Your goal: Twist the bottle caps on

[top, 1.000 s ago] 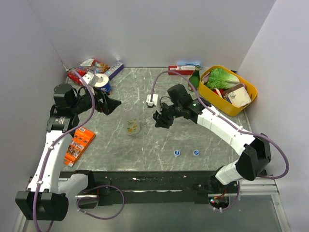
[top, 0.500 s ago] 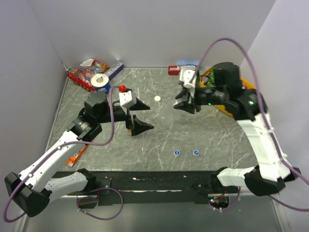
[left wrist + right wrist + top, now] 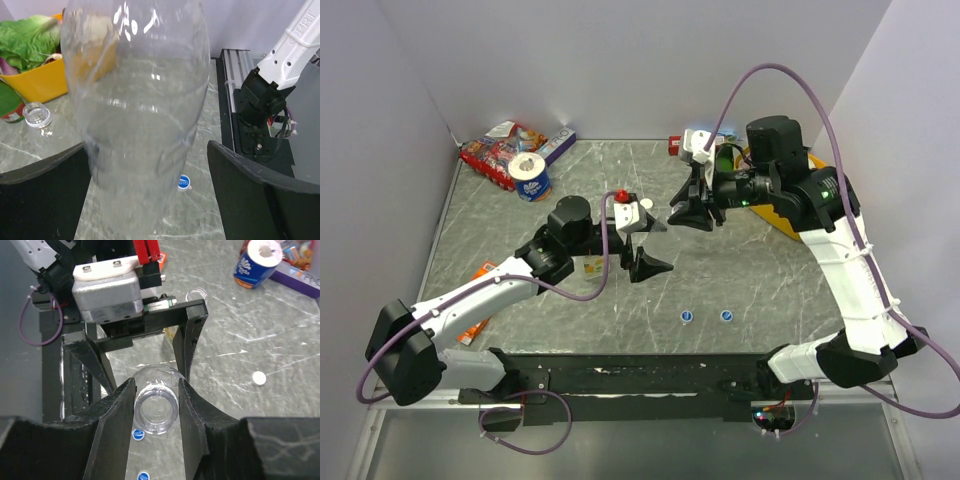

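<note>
My right gripper (image 3: 155, 386) is shut on the neck of a clear, open-mouthed bottle (image 3: 156, 410) and holds it above the table. In the top view it (image 3: 686, 211) is right of centre. My left gripper (image 3: 654, 245) is open. Its two fingers stand either side of the bottle's body (image 3: 140, 115), and the right finger (image 3: 260, 195) is clearly apart from it. Two blue caps (image 3: 687, 317) (image 3: 726, 316) lie near the front; one shows below the bottle (image 3: 184, 183). A white cap (image 3: 258, 378) lies on the table. A yellow-labelled bottle (image 3: 591, 265) stands beside the left arm.
A yellow basket (image 3: 819, 223) of vegetables and a dark green bottle (image 3: 724, 158) stand at the back right. A tape roll (image 3: 532, 178) and snack packs (image 3: 498, 152) are at the back left, and an orange pack (image 3: 478, 305) at the left. A small clear vessel (image 3: 37, 114) stands by the basket.
My left gripper has reached right and forward to the table's centre. My right gripper has lifted the bottle, and the left fingers now straddle the bottle.
</note>
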`<state>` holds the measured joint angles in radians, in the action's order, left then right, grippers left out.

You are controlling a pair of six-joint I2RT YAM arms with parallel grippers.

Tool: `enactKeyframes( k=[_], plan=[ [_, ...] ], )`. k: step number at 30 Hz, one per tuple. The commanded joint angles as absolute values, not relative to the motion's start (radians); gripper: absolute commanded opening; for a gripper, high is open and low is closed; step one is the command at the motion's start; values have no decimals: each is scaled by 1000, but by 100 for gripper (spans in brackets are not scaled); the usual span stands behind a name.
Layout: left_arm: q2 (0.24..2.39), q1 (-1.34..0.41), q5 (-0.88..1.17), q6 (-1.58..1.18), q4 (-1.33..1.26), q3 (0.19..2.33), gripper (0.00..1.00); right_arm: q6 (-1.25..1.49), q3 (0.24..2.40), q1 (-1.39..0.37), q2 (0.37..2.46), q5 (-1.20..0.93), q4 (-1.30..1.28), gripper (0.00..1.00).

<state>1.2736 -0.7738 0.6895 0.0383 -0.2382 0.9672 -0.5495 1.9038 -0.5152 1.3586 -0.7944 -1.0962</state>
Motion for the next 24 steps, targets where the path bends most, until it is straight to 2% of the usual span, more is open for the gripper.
enactKeyframes(
  k=[1, 4, 12, 14, 17, 18, 19, 21, 24],
  plan=[
    [1266, -785, 681, 38, -345, 959, 96, -543, 1950, -534, 1353, -838, -1100, 7],
    [1267, -785, 678, 63, -325, 959, 99, -532, 1931, -534, 1350, -847, -1069, 7],
    [1253, -785, 635, 86, -318, 914, 78, -514, 1933, -537, 1358, -848, -1046, 8],
    [1249, -784, 627, 84, -325, 907, 76, -506, 1927, -535, 1356, -850, -1042, 8],
    [1246, -784, 617, 80, -344, 894, 71, -497, 1905, -537, 1350, -850, -1037, 18],
    [1244, -784, 612, 80, -348, 891, 70, -497, 1904, -538, 1345, -839, -1040, 37],
    [1244, -784, 609, 83, -345, 888, 67, -494, 1919, -538, 1342, -794, -1043, 43],
    [1235, -784, 597, 84, -337, 879, 61, -515, 1930, -522, 1322, -740, -1052, 48],
    [1215, -781, 569, 78, -348, 848, 51, -551, 1898, -479, 1244, -654, -1032, 70]
  ],
)
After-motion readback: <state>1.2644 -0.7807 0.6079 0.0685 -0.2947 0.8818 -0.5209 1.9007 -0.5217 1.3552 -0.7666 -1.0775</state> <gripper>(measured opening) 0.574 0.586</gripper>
